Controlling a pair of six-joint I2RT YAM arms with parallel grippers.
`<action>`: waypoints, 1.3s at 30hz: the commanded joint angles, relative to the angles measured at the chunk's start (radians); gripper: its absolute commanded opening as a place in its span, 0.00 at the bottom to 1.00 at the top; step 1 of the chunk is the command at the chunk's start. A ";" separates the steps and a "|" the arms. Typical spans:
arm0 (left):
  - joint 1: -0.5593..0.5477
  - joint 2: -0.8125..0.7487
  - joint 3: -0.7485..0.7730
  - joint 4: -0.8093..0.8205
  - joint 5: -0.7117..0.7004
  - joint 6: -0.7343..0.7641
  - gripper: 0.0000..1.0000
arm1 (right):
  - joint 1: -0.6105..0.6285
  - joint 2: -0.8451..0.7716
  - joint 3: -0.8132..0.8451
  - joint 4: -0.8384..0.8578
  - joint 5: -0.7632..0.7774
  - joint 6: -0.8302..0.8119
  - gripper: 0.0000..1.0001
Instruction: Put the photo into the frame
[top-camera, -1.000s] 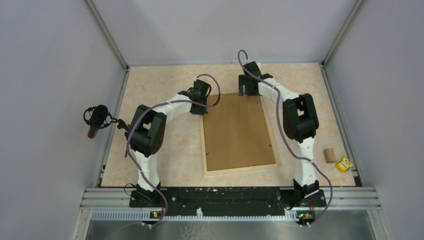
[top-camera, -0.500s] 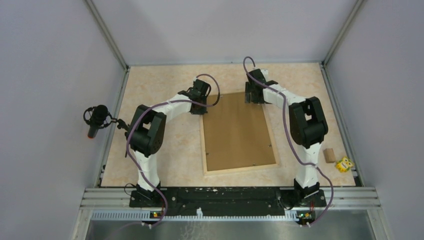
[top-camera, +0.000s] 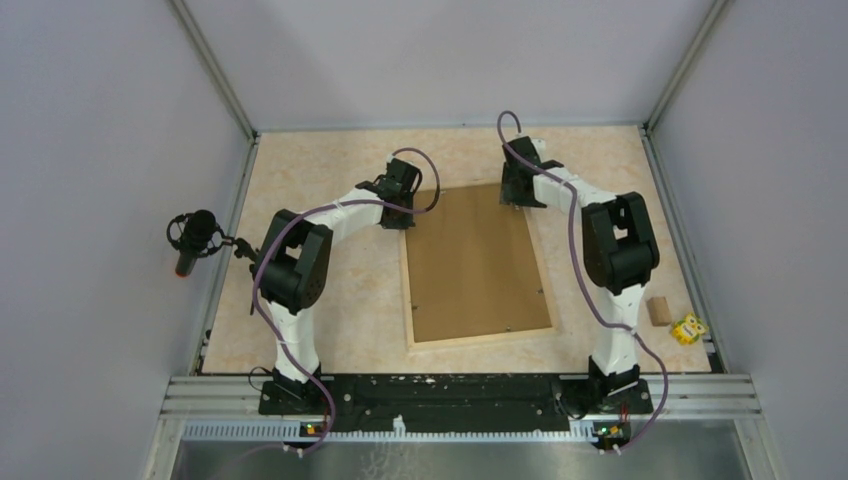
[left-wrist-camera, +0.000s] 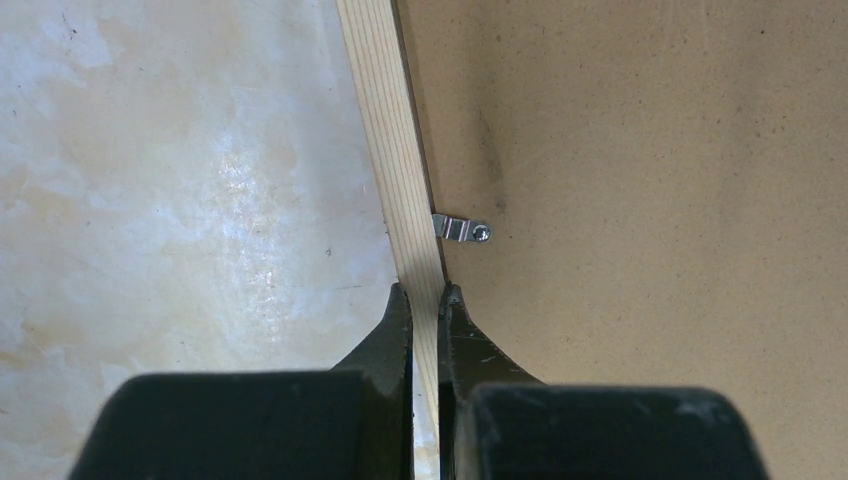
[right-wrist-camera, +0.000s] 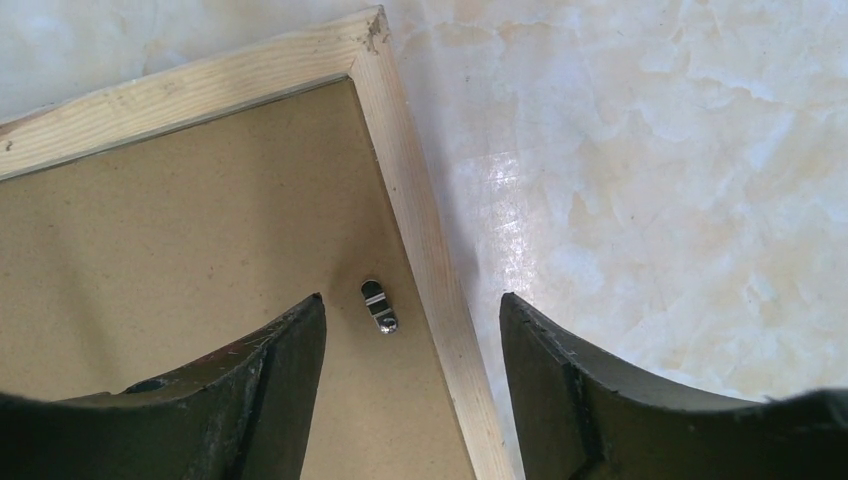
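The frame (top-camera: 480, 337) lies back side up on the table, its thin pale wooden strips round a plain brown backing board (top-camera: 475, 265). The photo is not in view. My left gripper (top-camera: 408, 205) is shut on the frame's left strip (left-wrist-camera: 400, 150) near the far left corner, one finger on each side (left-wrist-camera: 424, 292). A metal tab (left-wrist-camera: 460, 229) sits just past it. My right gripper (top-camera: 515, 192) is open above the far right corner, its jaws straddling the right strip (right-wrist-camera: 420, 230) and another metal tab (right-wrist-camera: 379, 306), holding nothing (right-wrist-camera: 410, 298).
A small brown block (top-camera: 657, 310) and a yellow object (top-camera: 688, 328) lie at the near right of the table. A microphone (top-camera: 195, 235) hangs by the left wall. Grey walls enclose the table on three sides.
My right gripper has moved right along the frame's far edge to its far right corner. The left gripper and the frame have not moved.
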 joint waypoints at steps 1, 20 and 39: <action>0.002 0.033 0.004 -0.049 0.015 0.007 0.00 | -0.010 0.023 0.009 0.010 -0.016 0.005 0.63; 0.002 0.033 0.001 -0.046 0.021 0.010 0.00 | -0.023 0.027 0.005 0.001 -0.052 0.007 0.23; 0.002 -0.041 0.030 -0.085 -0.094 0.027 0.64 | -0.053 -0.042 -0.003 0.060 -0.135 0.006 0.60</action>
